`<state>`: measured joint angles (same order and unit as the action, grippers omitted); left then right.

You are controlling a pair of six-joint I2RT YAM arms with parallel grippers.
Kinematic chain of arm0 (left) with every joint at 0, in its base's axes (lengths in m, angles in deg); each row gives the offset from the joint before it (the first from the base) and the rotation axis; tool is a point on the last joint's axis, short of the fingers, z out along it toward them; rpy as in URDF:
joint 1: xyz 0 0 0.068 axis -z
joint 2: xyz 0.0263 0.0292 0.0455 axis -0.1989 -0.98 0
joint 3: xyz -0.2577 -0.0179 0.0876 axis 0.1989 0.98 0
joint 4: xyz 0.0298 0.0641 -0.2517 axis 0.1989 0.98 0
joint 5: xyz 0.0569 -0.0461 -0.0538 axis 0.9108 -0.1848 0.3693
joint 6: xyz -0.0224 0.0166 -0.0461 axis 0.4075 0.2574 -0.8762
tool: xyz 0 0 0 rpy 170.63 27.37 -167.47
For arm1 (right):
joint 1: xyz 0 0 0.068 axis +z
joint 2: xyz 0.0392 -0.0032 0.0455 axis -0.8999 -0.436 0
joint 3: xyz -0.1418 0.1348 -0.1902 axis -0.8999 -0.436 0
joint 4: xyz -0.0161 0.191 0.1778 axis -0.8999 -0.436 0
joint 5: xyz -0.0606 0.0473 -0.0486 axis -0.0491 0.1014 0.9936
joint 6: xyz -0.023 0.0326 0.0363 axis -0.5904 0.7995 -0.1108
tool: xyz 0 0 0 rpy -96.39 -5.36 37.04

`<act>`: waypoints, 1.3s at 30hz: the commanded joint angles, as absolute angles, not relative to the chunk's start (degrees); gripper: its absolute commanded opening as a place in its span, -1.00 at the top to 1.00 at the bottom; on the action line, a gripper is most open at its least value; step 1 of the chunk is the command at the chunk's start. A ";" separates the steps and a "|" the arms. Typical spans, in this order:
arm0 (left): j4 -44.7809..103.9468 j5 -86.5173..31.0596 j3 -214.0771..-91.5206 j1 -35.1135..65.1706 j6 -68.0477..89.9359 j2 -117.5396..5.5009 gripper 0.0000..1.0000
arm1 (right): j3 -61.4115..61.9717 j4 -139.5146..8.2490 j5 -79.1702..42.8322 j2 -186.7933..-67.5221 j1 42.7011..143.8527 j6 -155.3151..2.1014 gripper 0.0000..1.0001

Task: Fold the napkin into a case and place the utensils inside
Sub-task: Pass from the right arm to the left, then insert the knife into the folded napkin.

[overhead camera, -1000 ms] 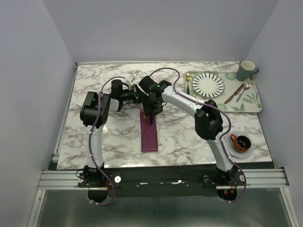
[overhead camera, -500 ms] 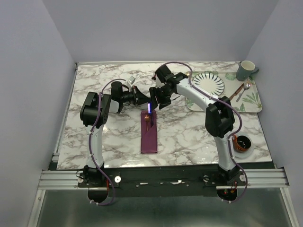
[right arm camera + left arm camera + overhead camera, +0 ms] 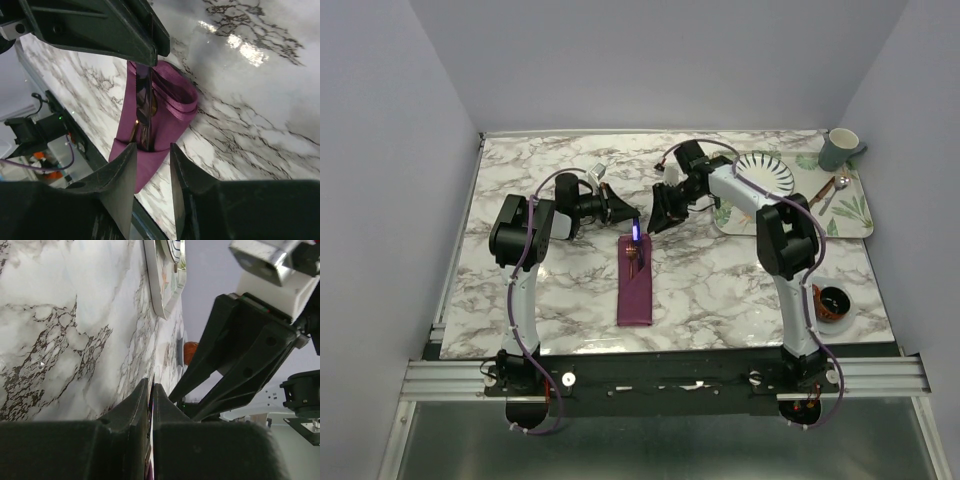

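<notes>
Jaws of the left gripper (image 3: 151,386) are clenched on the upper end of the knife (image 3: 144,102), a thin dark blue strip pinched between the two black fingers (image 3: 115,30). Whether the gripped end is the handle or the blade cannot be told. Jaws of the right gripper (image 3: 151,148) are released and stand apart with nothing between them. This gripper hangs above the table, just beside the left gripper on the tray side.

From the left grip, the knife runs down into the open mouth of the case (image 3: 636,290). Its lower part is inside the cloth and its upper end sticks out. The fork (image 3: 134,131), copper-coloured, sits in the same mouth beside the knife, mostly in view.

The case is a long, narrow plum-purple pouch lying flat on the marble table (image 3: 720,285) between the two arms, with its mouth at the far end.

At the far right, a leaf-patterned tray (image 3: 853,215) carries a striped plate (image 3: 767,178) and a silver spoon (image 3: 839,185). A grey mug (image 3: 838,149) stands at its far corner. A brown cup (image 3: 832,301) on a saucer stands near the right arm.
</notes>
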<state>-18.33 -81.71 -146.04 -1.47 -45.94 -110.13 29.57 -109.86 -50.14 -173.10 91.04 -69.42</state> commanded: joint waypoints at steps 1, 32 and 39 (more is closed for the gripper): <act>-16.92 -83.63 -146.46 -0.84 -44.28 -110.43 0.74 | 28.44 -106.43 -58.60 -176.77 91.22 -69.18 0.13; -3.12 -83.28 -149.62 0.75 -34.52 -107.71 0.75 | 24.22 -100.46 -56.32 -180.28 90.78 -67.78 0.28; -1.19 -83.10 -148.92 1.19 -33.20 -106.21 0.76 | 24.84 -100.28 -54.65 -180.64 90.78 -66.90 0.86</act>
<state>-3.27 -81.88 -148.62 0.76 -35.34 -109.91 24.32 -101.70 -56.02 -178.83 91.02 -67.74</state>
